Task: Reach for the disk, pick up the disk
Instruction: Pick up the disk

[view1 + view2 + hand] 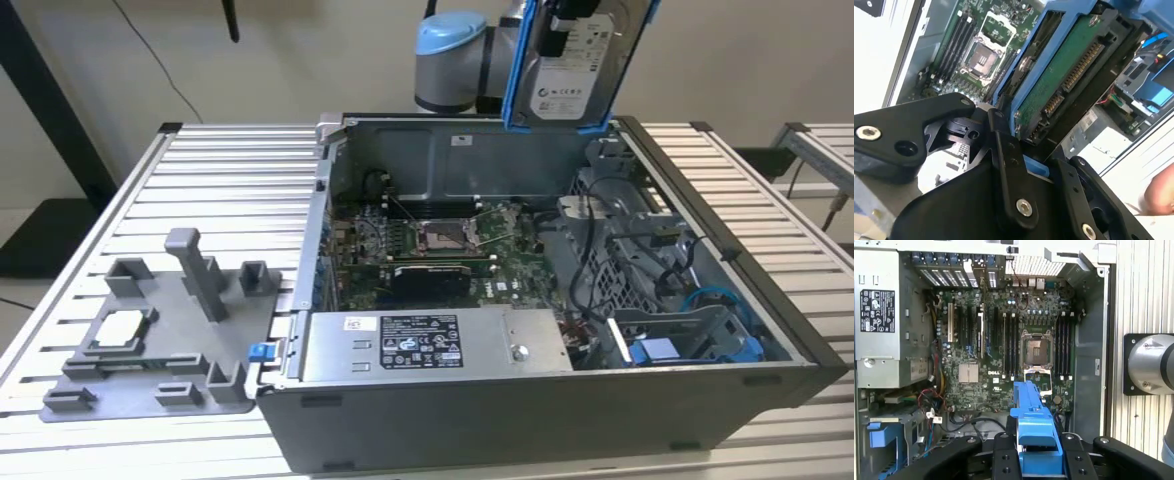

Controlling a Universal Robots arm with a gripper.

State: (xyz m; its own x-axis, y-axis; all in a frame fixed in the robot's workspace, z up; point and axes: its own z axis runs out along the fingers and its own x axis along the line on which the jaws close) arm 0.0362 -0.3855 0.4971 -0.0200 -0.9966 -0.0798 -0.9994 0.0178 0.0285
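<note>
The disk (577, 62) hangs upright, high above the back of the open computer case (561, 400), its white label facing the exterior camera and its blue bracket around it. My gripper (1036, 452) is shut on the disk from above. In the second wrist view the black fingers (1004, 150) clamp the blue bracket, and the disk (1064, 80) shows its green circuit board and connector. In the first wrist view the disk's blue bracket edge (1033, 425) stands between the fingers, over the motherboard (1004, 350).
The case lies open on a slatted metal table (200, 180). Inside are a power supply (427, 345), cables and a blue drive bay (694, 345) at the exterior view's right. A grey fixture (160, 330) stands at the exterior view's left. The arm's base (451, 60) is behind the case.
</note>
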